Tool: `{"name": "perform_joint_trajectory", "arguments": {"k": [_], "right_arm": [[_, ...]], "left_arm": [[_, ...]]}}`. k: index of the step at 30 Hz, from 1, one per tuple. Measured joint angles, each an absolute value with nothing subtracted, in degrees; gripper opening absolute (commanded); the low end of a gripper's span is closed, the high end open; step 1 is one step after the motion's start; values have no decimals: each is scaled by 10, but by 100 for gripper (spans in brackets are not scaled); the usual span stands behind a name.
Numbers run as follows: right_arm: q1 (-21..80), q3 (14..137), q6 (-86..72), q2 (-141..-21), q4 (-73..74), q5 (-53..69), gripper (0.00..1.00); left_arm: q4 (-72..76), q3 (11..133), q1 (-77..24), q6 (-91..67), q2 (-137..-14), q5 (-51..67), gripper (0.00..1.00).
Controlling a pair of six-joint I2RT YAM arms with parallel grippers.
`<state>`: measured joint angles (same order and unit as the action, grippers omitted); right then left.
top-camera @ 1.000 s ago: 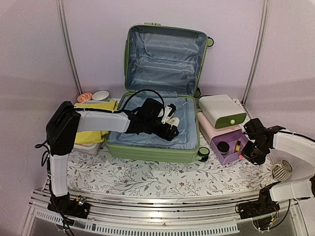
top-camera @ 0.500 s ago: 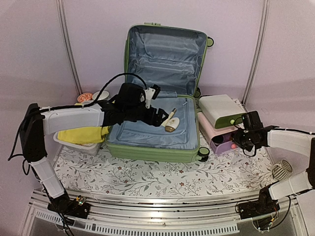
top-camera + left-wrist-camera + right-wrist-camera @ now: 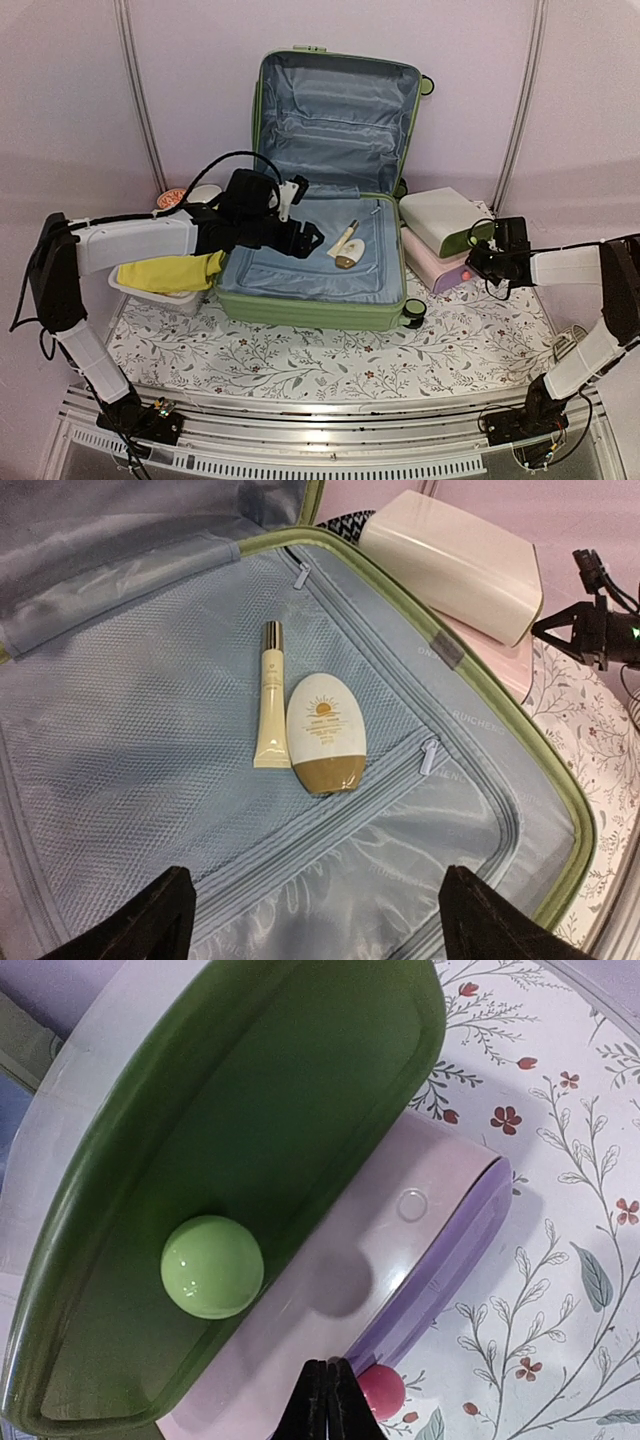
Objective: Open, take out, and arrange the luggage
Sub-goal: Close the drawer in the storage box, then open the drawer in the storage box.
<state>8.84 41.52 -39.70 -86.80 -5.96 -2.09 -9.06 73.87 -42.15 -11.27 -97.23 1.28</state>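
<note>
The luggage (image 3: 312,311) lies open on the table, its lid leaning against the back wall and the grey-blue lining (image 3: 130,740) showing. On the mesh inside rest a cream tube (image 3: 270,695) and a white oval bottle with a brown cap (image 3: 323,732), both also in the top view (image 3: 347,245). My left gripper (image 3: 308,238) hovers open over the luggage's left half, short of both items, nothing between its fingers (image 3: 140,925). My right gripper (image 3: 329,1372) is shut, its tips against the purple drawer front (image 3: 450,1250) beside the pink knob (image 3: 383,1391).
A small box (image 3: 447,222) with a white top, a green drawer with a green knob (image 3: 212,1266) and a purple drawer stands right of the luggage. A white basket (image 3: 178,298) holding yellow cloth sits left, with two small bowls (image 3: 190,195) behind it.
My left gripper released the tube and bottle in the luggage and drew back to the left. My right gripper moved in against the purple drawer, which is now pushed shut.
</note>
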Motion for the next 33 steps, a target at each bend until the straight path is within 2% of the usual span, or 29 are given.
{"name": "perform_joint_trajectory", "arguments": {"k": [2, 6, 9, 12, 15, 22, 33], "right_arm": [[83, 401, -400, -866, -83, -10, 5], [82, 360, -398, -823, -98, 5, 31], [75, 352, -383, -767, -88, 14, 37], [46, 360, -365, -727, -70, 26, 49], [9, 378, -347, -714, -58, 67, 56], [-56, 406, -345, -736, -62, 222, 60], [-96, 397, -413, -823, -158, 359, 49]], "left_arm": [[-90, 739, -420, -114, -970, 17, 87], [-90, 739, -420, -117, -970, 26, 87], [-89, 739, -420, -118, -970, 34, 87], [-88, 739, -420, -119, -970, 43, 87], [-88, 740, -420, -119, -970, 50, 86], [-84, 741, -420, -119, -970, 60, 86], [-84, 742, -420, -121, -970, 62, 86]]}}
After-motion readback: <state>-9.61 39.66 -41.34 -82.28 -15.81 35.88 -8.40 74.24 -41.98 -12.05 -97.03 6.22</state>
